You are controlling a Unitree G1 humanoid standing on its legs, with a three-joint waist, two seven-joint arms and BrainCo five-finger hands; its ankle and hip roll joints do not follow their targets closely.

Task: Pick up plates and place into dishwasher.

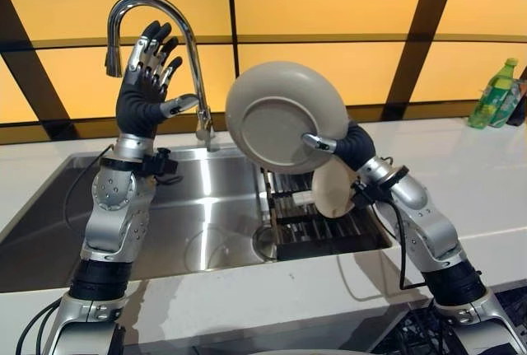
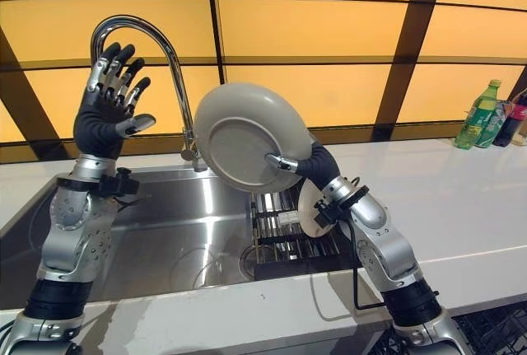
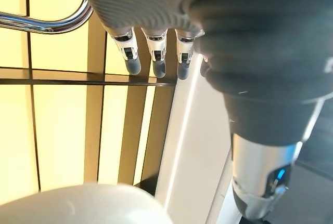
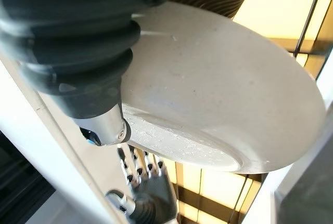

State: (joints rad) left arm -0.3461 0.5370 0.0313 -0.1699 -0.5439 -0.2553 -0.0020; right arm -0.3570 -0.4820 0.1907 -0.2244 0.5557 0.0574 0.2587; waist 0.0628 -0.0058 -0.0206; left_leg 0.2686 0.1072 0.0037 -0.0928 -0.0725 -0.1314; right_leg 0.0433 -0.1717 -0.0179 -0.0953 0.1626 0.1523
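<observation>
A pale grey plate [image 1: 276, 116] is held up on edge above the sink, its underside facing me. My right hand [image 1: 354, 147] is shut on it, thumb [image 4: 104, 125] pressed on the plate's [image 4: 218, 89] base and fingers hidden behind the rim. A second pale plate [image 1: 333, 190] stands on edge in the black rack [image 1: 309, 227] at the sink's right end, just below that hand. My left hand [image 1: 144, 95] is raised beside the tap, fingers [image 3: 156, 52] straight and spread, holding nothing.
A tall chrome tap [image 1: 193, 50] arches behind my left hand over the steel sink [image 1: 198, 207]. The white counter [image 1: 469, 182] runs to the right, with green bottles [image 1: 496, 95] at its far end. A dark wire rack [image 2: 494, 326] shows below the counter's front edge.
</observation>
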